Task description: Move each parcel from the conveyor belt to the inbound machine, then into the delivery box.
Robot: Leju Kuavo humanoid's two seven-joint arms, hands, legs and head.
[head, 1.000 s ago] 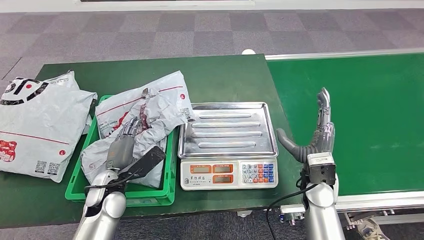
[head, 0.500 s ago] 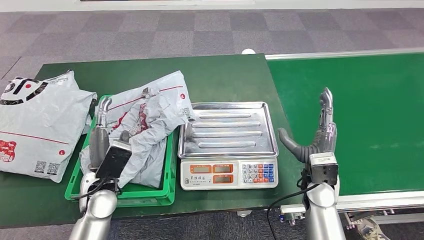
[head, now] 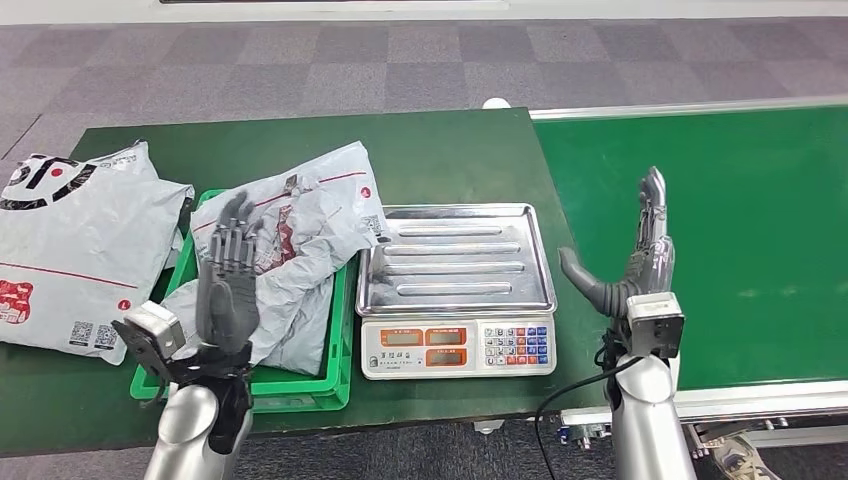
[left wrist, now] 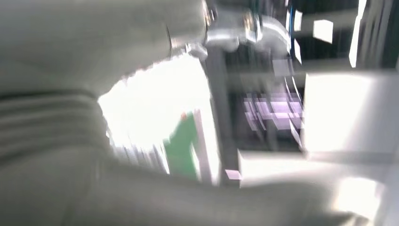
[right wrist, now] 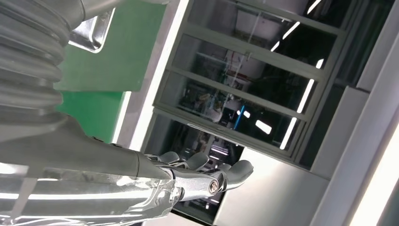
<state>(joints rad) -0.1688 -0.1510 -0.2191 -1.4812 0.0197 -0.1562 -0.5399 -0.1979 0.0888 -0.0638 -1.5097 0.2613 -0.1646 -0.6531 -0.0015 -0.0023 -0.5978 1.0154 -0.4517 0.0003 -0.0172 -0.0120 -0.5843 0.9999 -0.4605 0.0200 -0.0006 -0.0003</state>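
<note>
Green runs across most of the scene: the conveyor belt (head: 720, 240) on the robot's right carries no parcel in its visible stretch, and the darker green table (head: 440, 155) joins it on the left; on that table lies a large grey parcel (head: 70, 245) at the far left, apart from the rest; next in size is the crumpled grey parcel (head: 290, 250) lying in the green delivery box (head: 340, 375) and spilling over its rim; just beside the box stands the inbound machine (head: 457, 290), a scale whose steel pan is bare; smallest are the hands. The left hand (head: 228, 290) is raised over the near part of the box, fingers straight and apart, holding nothing; its wrist view is too blurred to add anything. The right hand (head: 640, 260) stands upright at the belt's near edge between scale and belt, thumb stretched toward the scale, fingers extended, nothing in it.

Judging by this, one parcel's cycle looks finished with the drop into the box; the next move probably calls for the right hand to wait for, or reach for, a fresh parcel on the belt, then carry it onto the pan.
</note>
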